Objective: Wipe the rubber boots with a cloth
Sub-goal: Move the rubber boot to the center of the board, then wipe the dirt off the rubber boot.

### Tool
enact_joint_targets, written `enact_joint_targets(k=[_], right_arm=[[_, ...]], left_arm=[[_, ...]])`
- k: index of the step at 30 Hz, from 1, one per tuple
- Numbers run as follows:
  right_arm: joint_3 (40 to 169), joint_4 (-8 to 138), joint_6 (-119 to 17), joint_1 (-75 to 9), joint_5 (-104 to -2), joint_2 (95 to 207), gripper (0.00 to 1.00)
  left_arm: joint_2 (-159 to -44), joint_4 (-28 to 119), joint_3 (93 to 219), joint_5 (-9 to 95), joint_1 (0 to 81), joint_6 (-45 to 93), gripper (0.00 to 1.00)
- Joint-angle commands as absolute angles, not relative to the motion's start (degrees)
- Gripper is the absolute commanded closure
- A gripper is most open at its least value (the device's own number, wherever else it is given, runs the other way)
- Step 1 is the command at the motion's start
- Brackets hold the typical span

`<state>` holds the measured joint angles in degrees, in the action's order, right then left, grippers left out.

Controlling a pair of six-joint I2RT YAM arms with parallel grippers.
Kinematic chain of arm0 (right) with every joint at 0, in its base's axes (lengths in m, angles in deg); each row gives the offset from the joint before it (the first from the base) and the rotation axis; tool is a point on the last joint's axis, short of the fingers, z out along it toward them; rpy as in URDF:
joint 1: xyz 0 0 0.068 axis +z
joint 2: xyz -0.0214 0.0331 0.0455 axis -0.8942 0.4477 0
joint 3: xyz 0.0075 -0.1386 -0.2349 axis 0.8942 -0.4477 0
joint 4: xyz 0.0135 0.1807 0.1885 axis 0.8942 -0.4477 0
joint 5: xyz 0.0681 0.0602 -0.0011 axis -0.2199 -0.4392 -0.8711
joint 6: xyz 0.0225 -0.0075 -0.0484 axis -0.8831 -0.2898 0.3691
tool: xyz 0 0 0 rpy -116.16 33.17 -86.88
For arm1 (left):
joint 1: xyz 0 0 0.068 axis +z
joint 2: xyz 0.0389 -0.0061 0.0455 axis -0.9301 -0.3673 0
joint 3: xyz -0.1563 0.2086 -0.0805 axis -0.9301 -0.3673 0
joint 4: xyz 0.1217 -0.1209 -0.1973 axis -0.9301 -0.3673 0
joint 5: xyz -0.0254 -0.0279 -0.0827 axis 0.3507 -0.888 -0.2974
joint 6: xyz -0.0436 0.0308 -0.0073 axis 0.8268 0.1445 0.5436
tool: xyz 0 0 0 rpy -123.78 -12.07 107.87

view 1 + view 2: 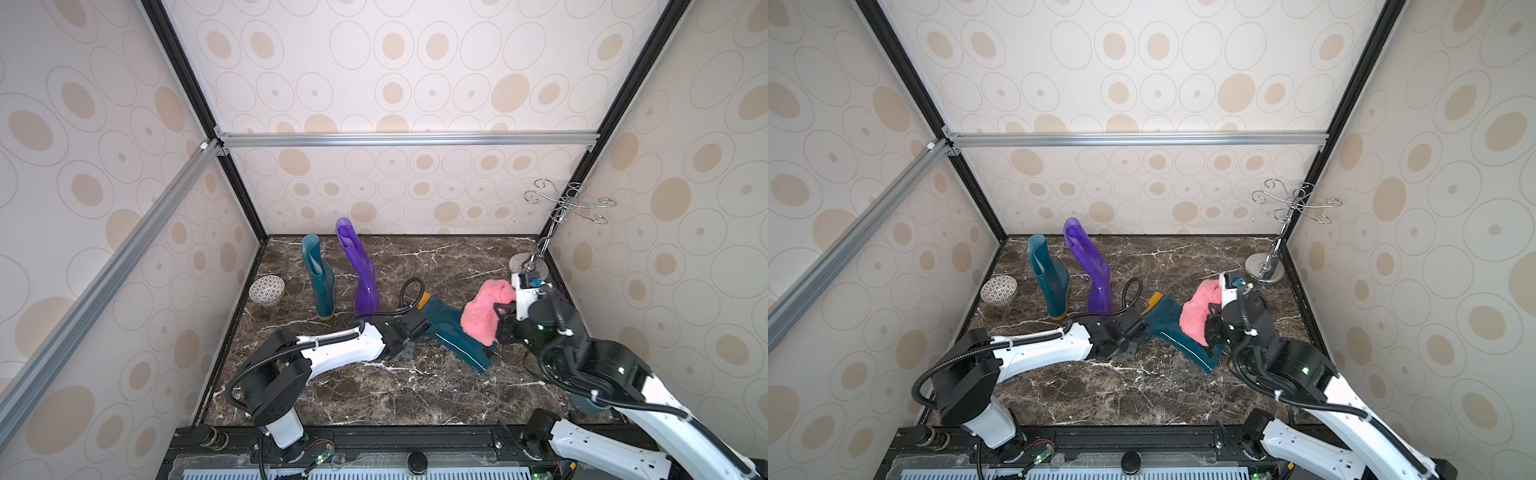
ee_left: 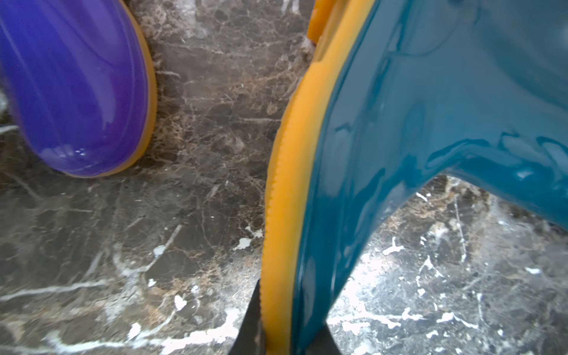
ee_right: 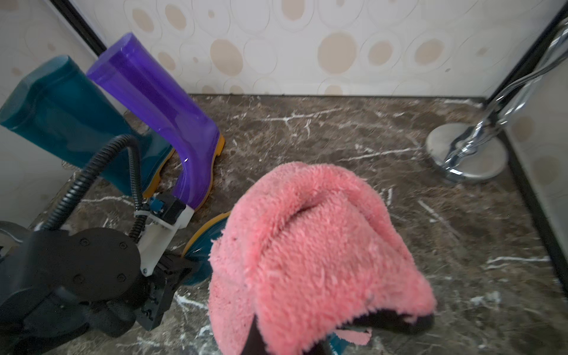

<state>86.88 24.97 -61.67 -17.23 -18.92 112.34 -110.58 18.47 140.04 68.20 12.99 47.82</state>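
The job looks part-way at most: of the 3 rubber boots, none has the cloth on it now; it is held in the air above the lying teal boot, towards the right side of the marble table. The standing teal boot and the purple boot stand upright side by side at the back left, with neither arm on them; their shine alone does not tell whether they have been wiped. The left gripper pinches the lying boot's toe, 1 finger against the orange sole and 1 on the teal upper, which likely steadies it. The right gripper is pressed together on a bunched fold of the cloth. The boots are smooth, glossy rubber that throws back highlights, and the purple 1 looks slightly see-through. The sole's rim is finely ribbed. The cloth is thick, fluffy pink pile, soft and shapeless against the hard veined stone
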Motion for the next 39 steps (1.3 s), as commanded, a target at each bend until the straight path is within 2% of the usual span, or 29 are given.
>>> enact_joint_targets(k=[1, 4, 10, 13, 18, 23, 28, 30, 35, 39], right_arm=[[79.66, 38.32, -70.38, -17.41, -27.44, 116.28, 1.0], [75.57, 48.29, -73.49, -17.35, -29.79, 122.21, 1.0], [73.5, 64.56, -76.08, -19.22, -27.73, 134.59, 1.0], [76.16, 65.97, -77.63, -21.51, -28.57, 141.61, 1.0], [76.81, 65.21, -80.0, -24.12, -24.46, 148.09, 1.0], [70.86, 56.92, -85.23, -25.08, -18.44, 143.19, 1.0], [63.58, 42.12, -89.92, -25.62, -10.45, 129.77, 1.0], [61.34, 37.44, -90.27, -26.87, -10.17, 124.07, 1.0], [60.61, 30.05, -86.03, -28.71, -14.61, 113.62, 1.0], [63.65, 32.26, -79.5, -29.0, -26.45, 115.4, 1.0]], left_arm=[[-108.03, 28.49, 135.99, 66.44, 12.3, 46.56, 1.0], [-106.83, 29.88, 134.36, 68.03, 11.95, 45.56, 1.0], [-106.26, 30.04, 133.26, 68.3, 11.12, 45.09, 1.0], [-106.47, 29.58, 133.28, 69.09, 10.87, 45.35, 1.0], [-106.23, 30.79, 132.38, 68.72, 10.78, 46.44, 1.0], [-106.75, 31.26, 132.2, 68.21, 10.71, 47.19, 1.0], [-106.41, 31.58, 132.34, 67.82, 10.84, 47.19, 1.0], [-106.36, 32.14, 132.27, 67.4, 10.79, 47.35, 1.0], [-106.25, 32.8, 132.51, 66.09, 10.76, 47.04, 1.0], [-106.51, 33.43, 132.72, 64.89, 10.79, 46.59, 1.0]])
